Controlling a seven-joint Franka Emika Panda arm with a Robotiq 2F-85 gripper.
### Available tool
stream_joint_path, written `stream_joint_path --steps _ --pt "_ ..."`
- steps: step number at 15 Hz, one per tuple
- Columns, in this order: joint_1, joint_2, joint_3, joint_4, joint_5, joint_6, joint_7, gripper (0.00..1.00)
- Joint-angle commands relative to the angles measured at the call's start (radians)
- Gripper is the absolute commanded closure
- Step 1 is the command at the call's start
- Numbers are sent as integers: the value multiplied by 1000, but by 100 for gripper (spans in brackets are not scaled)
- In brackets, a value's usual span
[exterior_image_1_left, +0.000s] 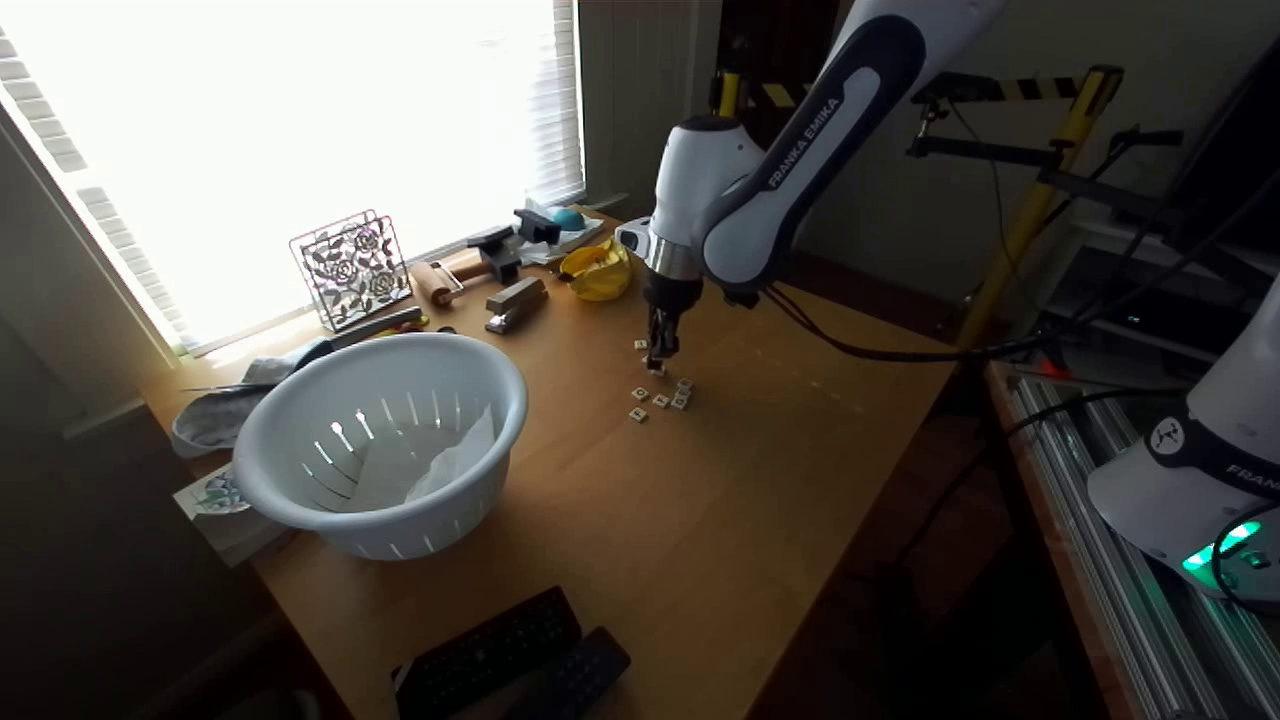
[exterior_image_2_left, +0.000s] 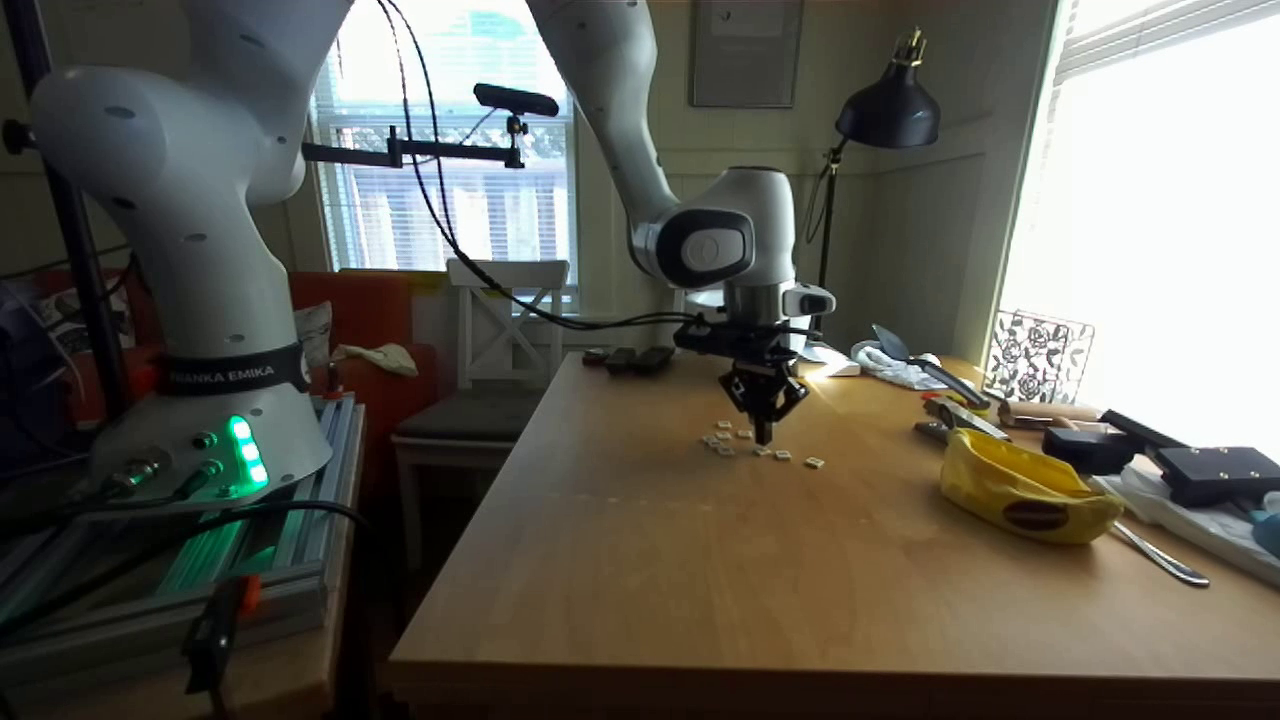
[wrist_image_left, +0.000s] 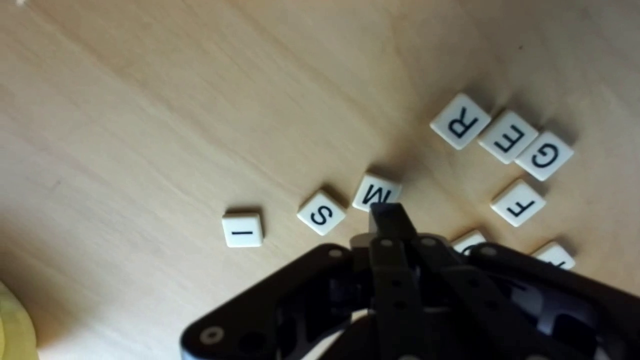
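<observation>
My gripper (wrist_image_left: 392, 217) is shut, with its fingertips together and nothing seen between them. It points down just over the white letter tiles in both exterior views (exterior_image_1_left: 656, 358) (exterior_image_2_left: 763, 436). In the wrist view the fingertips cover the lower edge of the M tile (wrist_image_left: 371, 190); I cannot tell whether they touch it. The S tile (wrist_image_left: 321, 213) and the I tile (wrist_image_left: 242, 230) lie to the left. The R tile (wrist_image_left: 460, 121), E tile (wrist_image_left: 508, 137) and G tile (wrist_image_left: 544, 156) lie close together, upper right. The F tile (wrist_image_left: 518, 202) is below them. Two more tiles are partly hidden by the gripper.
A white colander (exterior_image_1_left: 380, 500) with something pale inside stands on the wooden table (exterior_image_1_left: 700, 520). Dark remotes (exterior_image_1_left: 490, 650) lie near it. A yellow pouch (exterior_image_2_left: 1020, 490), a stapler (exterior_image_1_left: 515, 303), a rolling pin (exterior_image_2_left: 1045, 413) and a metal rose holder (exterior_image_1_left: 350, 270) line the window side.
</observation>
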Motion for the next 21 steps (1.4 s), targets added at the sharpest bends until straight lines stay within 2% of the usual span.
stream_joint_path --steps 1,9,21 --pt "-8 22 5 21 14 -1 11 100" --pt "-21 32 6 20 4 -24 -8 100" --pt "-40 1 12 -54 3 -27 -81 100"
